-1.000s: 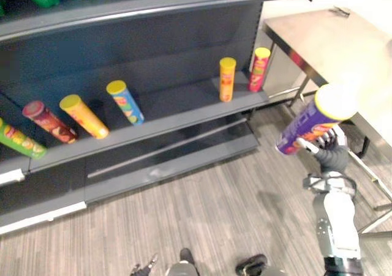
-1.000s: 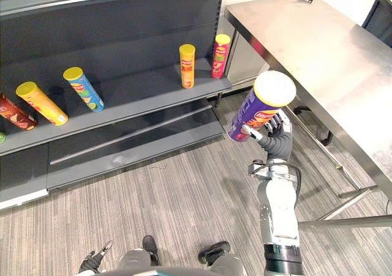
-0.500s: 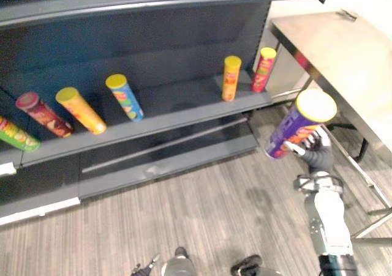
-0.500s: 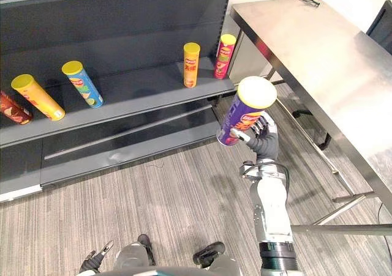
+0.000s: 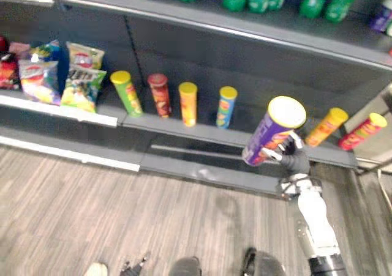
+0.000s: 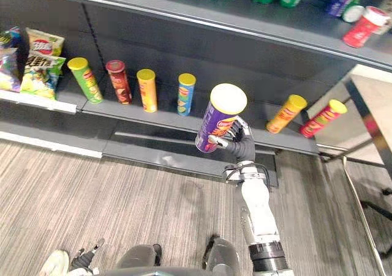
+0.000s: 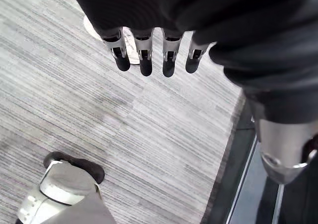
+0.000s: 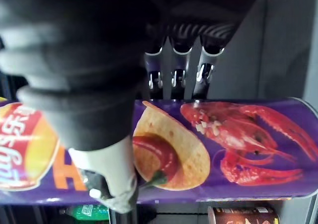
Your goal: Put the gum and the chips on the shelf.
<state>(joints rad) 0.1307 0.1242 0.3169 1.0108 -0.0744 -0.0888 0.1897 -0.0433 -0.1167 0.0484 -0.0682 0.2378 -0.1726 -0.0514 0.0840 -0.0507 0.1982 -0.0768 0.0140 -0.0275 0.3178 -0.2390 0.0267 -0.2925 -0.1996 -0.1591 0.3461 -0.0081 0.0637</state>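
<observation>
1. Chips can (image 5: 273,131): purple, tilted in mid-air on the near side of the shelf (image 6: 165,115), right of centre; not on it yet.
2. Right hand (image 6: 241,146) is wrapped round its lower body.
3. Left hand (image 7: 149,55) hangs empty over the floor (image 7: 149,129), fingers straight.
4. Likely light, stiff, smooth tube; may slip or dent. Grip mid-body, not the ends.

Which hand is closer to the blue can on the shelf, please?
Right. The right hand, gripping a purple can, is up near the blue can; the left hand hangs over the floor.
</observation>
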